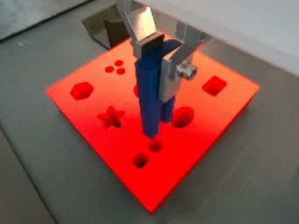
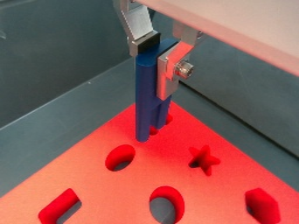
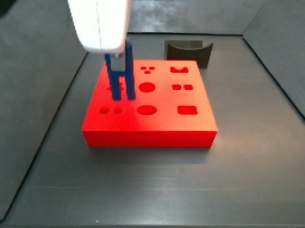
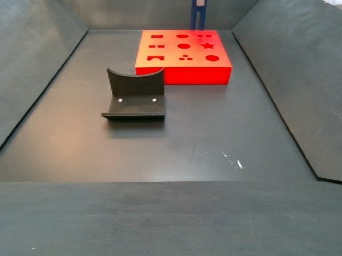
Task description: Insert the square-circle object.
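My gripper [image 1: 162, 59] is shut on the top of the square-circle object [image 1: 152, 98], a slim dark-blue peg of two joined bars, and holds it upright. Its lower end hangs above the top face of the red block [image 1: 222, 118] with the shaped holes. It has not entered a hole. Another wrist view shows the gripper [image 2: 158, 57], the peg [image 2: 146, 101] and the block [image 2: 105, 188]. In a side view the peg [image 3: 118, 78] hangs over the block's [image 3: 155, 125] left part. In another side view the peg [image 4: 199, 15] is at the block's [image 4: 187, 68] far edge.
A dark grey curved stand [image 4: 134, 97] sits on the floor in front of the block; it also shows behind the block in a side view [image 3: 188, 52]. Grey walls enclose the floor [image 4: 174, 150].
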Robot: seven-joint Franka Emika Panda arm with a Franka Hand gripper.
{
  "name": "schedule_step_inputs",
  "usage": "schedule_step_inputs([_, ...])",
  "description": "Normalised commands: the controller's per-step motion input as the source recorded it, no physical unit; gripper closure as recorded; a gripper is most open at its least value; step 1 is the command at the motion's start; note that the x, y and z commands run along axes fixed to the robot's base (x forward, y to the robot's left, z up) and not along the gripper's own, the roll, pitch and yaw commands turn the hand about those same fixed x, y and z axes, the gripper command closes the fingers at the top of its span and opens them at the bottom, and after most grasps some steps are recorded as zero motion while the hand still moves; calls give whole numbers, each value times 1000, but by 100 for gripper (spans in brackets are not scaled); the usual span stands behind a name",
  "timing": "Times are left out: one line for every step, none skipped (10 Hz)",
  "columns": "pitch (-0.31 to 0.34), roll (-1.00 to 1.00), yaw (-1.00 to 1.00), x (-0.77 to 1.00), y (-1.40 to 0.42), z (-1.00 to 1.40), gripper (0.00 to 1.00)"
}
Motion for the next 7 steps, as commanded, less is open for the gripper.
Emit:
schedule_step_inputs([0,-199,-200,-103,49,-106,100])
schedule_step_inputs([14,-179,-137,-117,0,0,100])
schedule_step_inputs([11,-80,-49,-177,0,0,100])
schedule_step_inputs([26,-34,-29,-217,-43,-46,100])
schedule_step_inputs([0,-24,-9,-257,-31,-191,100])
schedule_step_inputs([0,-61,0,-351,-37,-183,100])
schedule_step_inputs([-3,-71,0,-229,-69,-129,100])
